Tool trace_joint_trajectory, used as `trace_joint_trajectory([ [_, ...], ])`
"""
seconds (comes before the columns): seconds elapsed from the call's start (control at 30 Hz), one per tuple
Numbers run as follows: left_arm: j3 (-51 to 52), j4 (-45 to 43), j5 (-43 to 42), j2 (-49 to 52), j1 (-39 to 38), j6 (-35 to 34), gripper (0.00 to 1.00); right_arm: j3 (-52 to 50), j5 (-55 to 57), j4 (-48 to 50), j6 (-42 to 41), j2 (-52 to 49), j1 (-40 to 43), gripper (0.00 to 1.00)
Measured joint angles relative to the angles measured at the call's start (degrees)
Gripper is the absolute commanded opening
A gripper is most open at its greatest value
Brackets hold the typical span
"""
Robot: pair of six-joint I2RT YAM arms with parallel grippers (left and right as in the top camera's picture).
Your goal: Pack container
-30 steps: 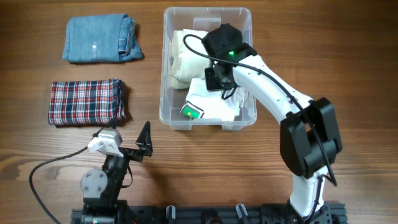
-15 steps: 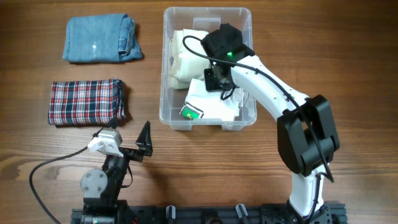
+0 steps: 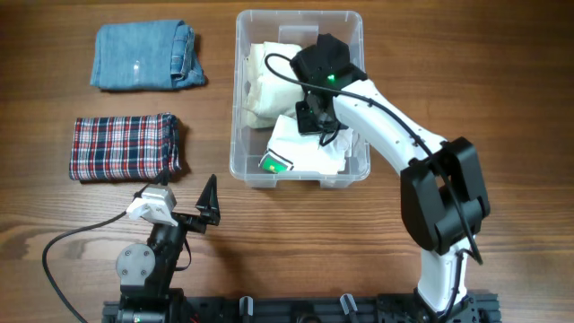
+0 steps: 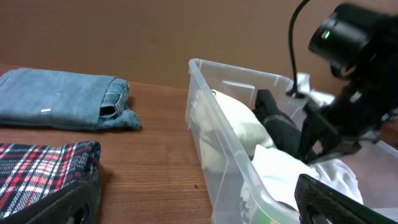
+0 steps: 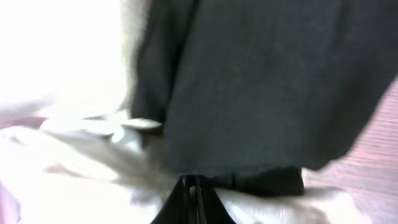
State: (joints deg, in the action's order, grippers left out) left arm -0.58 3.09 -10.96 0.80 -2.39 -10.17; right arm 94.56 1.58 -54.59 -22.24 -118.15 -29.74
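Wood-grain worktop (image 3: 502,72) is seen under everything. Toward its far middle the container (image 3: 296,15) is set, well apart from the left jaws, which are spread wide and held high by the near edge. The right jaws are placed inside the container, toward its right wall, and are pressed shut. Dark grey cloth (image 5: 249,87) is seen directly before their tips, though whether it is pinched cannot be told. The container is clear plastic, rectangular, with a rounded rim. A cream garment (image 3: 258,85) and a white garment with a green label (image 3: 305,157) are seen inside it. Folded jeans (image 3: 143,56) and a folded plaid shirt (image 3: 124,146) are laid to its left.
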Motion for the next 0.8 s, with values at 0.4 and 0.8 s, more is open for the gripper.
trace_joint_trajectory([
  [0.4, 0.0, 0.0, 0.0, 0.0, 0.0, 0.0, 1.0, 8.6, 2.5, -4.1, 1.3, 17.9, 3.1, 0.91],
  [0.8, 0.0, 0.0, 0.0, 0.0, 0.0, 0.0, 1.0, 8.9, 6.5, -11.7, 1.3, 19.1, 30.2, 1.0],
])
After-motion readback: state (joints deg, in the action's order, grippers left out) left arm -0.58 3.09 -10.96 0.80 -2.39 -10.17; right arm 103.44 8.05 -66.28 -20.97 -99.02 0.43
